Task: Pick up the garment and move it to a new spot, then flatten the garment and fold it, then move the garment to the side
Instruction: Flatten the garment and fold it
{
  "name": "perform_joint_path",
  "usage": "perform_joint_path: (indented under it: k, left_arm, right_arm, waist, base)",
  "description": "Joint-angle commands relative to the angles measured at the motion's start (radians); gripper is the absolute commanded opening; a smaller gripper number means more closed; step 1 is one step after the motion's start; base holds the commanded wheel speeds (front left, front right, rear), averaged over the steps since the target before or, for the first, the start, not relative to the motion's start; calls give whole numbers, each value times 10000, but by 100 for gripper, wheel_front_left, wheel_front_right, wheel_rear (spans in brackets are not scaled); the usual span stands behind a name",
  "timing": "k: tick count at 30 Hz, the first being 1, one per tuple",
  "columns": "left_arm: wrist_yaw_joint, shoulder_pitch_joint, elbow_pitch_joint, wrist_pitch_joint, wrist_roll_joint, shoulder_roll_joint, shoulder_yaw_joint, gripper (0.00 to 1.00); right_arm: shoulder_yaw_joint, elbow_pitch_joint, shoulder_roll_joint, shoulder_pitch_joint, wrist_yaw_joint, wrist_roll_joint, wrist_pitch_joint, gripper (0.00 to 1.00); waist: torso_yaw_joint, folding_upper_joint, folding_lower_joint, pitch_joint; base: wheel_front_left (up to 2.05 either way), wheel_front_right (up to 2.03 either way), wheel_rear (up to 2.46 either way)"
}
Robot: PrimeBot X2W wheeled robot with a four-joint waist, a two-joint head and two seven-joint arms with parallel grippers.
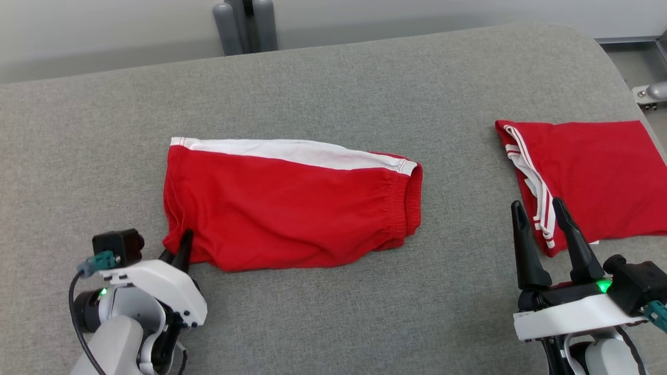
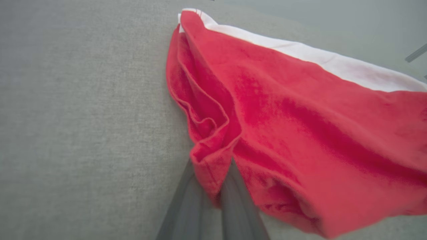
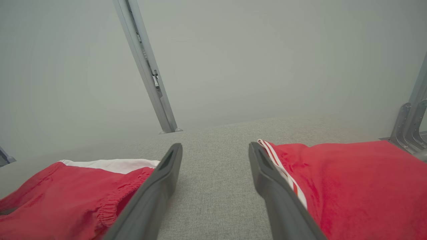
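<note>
Left gripper (image 1: 183,240): fingers pressed together, pinching the near-left hem corner of the red shorts (image 1: 281,219).
Right gripper (image 1: 543,209): fingers apart, holding nothing, to the near right of the shorts.
Shorts position: centre of the grey fabric table (image 1: 333,83); long axis left–right, waistband at the right end.
Nearer arm for waistband end: right, by judgement.
Adjacent item: folded red garment (image 1: 599,177), just beside the right gripper.
</note>
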Motion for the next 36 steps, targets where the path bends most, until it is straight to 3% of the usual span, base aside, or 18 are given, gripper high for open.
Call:
perform_joint_path:
  k: [1,12,13,14,17,23,31,36]
  left_arm:
    - [110,385,-217,-185,41,30,49,0]
    - [1067,2658,-2729,-415,-75,-290,0,0]
    - [1093,2737,-2835,-395,-142,-340,-5,37]
    - [1173,2762,-2922,-492,-64,-297,38,100]
    - [1384,2839,-3017,-758,59,-242,192,100]
    - [1924,2423,-3462,-2497,858,13,706,100]
    - [1788,1336,-4255,-3139,2323,349,617,100]
    - [1601,1342,-4370,-3169,2703,649,681,100]
  right_arm:
    - [-34,27,-48,120,3,-17,-73,100]
    - [-372,61,-49,457,3,-243,128,100]
    - [-362,32,-50,450,3,-232,180,100]
    - [-343,22,-52,438,3,-253,232,100]
    - [-333,-13,-49,414,3,-289,301,100]
    - [-461,-158,-47,354,3,-538,313,100]
    - [-596,-475,-50,224,3,-1370,451,100]
    - [-488,-537,-50,312,3,-1668,555,100]
  waist:
    - [69,0,0,-99]
    - [892,0,0,-463]
    - [936,0,0,-479]
    - [960,0,0,-511]
    - [1012,0,0,-626]
    - [1097,0,0,-882]
    - [1333,0,0,-1054]
    - [1343,0,0,-1265]
  base:
    - [0,0,0]
    - [0,0,0]
    - [0,0,0]
    - [0,0,0]
    - [0,0,0]
    - [0,0,0]
    - [0,0,0]
    - [0,0,0]
